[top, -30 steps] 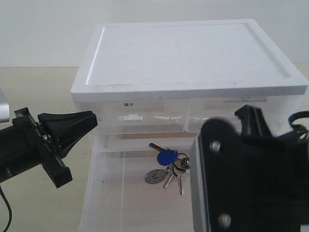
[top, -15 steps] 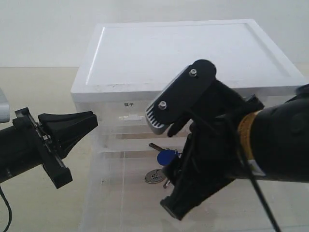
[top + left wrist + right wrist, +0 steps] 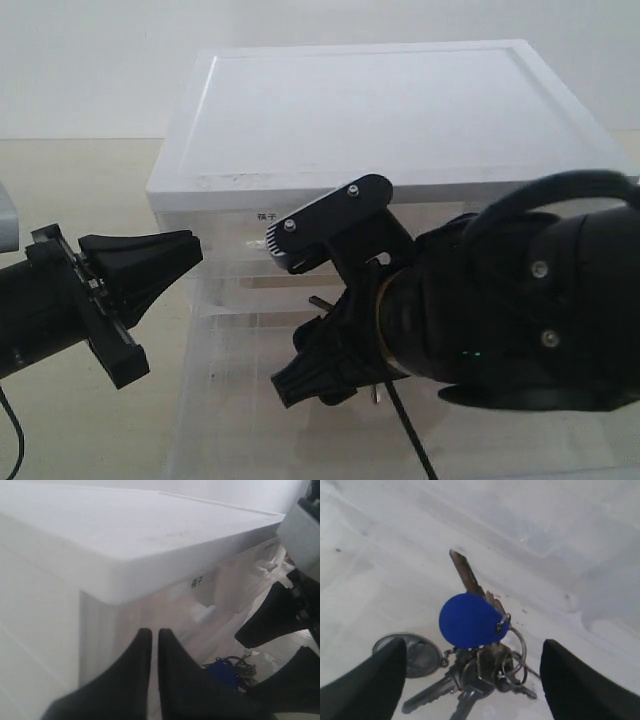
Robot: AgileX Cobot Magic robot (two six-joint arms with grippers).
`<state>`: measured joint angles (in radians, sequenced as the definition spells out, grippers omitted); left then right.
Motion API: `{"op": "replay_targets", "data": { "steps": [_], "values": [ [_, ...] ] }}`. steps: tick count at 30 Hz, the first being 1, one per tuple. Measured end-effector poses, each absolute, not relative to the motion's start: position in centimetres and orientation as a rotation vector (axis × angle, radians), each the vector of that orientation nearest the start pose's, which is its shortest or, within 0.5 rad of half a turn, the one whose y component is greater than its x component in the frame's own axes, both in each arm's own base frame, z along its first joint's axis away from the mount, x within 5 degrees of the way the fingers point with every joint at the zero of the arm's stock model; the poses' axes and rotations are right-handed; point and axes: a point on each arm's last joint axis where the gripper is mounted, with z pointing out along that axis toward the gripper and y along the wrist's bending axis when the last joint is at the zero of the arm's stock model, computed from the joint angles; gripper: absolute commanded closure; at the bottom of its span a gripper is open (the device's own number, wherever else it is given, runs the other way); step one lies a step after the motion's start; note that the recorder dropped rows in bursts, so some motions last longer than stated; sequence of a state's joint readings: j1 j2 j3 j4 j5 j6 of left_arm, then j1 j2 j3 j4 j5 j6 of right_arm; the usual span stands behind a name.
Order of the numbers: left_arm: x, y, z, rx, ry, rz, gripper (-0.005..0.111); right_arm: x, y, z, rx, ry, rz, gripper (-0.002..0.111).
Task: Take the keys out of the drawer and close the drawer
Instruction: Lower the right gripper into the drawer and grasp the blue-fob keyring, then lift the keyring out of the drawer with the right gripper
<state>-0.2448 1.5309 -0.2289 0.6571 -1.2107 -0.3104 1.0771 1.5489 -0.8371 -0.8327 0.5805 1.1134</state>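
The keys [image 3: 481, 655], silver-grey with a blue tag [image 3: 469, 620] and a round metal disc [image 3: 420, 654], lie on the floor of the open clear drawer [image 3: 222, 400]. My right gripper [image 3: 472, 652] hangs open just above them, one finger on each side of the bunch, not touching it. In the exterior view the right gripper [image 3: 322, 372] and its arm cover the keys except two small bits [image 3: 318, 300]. To the left of the drawer, outside it, my left gripper [image 3: 188, 250] stays shut and empty. The left wrist view shows the keys [image 3: 226, 670] past its fingertips [image 3: 145, 635].
The drawer slides out of a white cabinet [image 3: 390, 110] with a flat rimmed top and two small shut drawers [image 3: 300, 245] above the open one. A beige table [image 3: 80, 190] lies to the left. The drawer's clear side walls [image 3: 192, 380] flank my right gripper.
My right arm has swung in from the right and come down into the drawer, fingers now over the keys. The left arm has not moved.
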Motion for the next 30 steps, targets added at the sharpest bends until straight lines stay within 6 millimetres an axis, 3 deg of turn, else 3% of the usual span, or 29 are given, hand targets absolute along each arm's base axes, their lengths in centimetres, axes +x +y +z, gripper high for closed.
{"op": "replay_targets", "data": {
  "steps": [7,9,11,15,20,24,30],
  "values": [
    [19.0,-10.2,17.3,0.630,1.575,-0.730,0.102,17.7,24.2,19.3,-0.668,2.390,-0.019,0.041],
    [19.0,-10.2,17.3,0.630,1.575,-0.730,0.102,17.8,24.4,19.1,-0.672,2.385,-0.021,0.046],
    [19.0,-10.2,17.3,0.629,1.576,-0.733,0.102,17.9,24.7,18.8,-0.681,2.383,-0.013,0.060],
    [19.0,-10.2,17.2,0.632,1.577,-0.739,0.102,18.1,25.2,18.2,-0.737,2.370,-0.015,0.107],
    [19.0,-10.2,17.2,0.631,1.578,-0.740,0.102,18.1,25.3,18.2,-0.828,2.338,-0.046,0.108],
    [19.0,-10.2,17.2,0.633,1.578,-0.741,0.102,17.9,24.9,19.6,-0.887,2.289,-0.035,0.108],
    [19.0,-10.2,17.2,0.631,1.579,-0.742,0.102,16.7,22.5,24.7,-0.808,2.210,0.034,0.108]
  ]
}}
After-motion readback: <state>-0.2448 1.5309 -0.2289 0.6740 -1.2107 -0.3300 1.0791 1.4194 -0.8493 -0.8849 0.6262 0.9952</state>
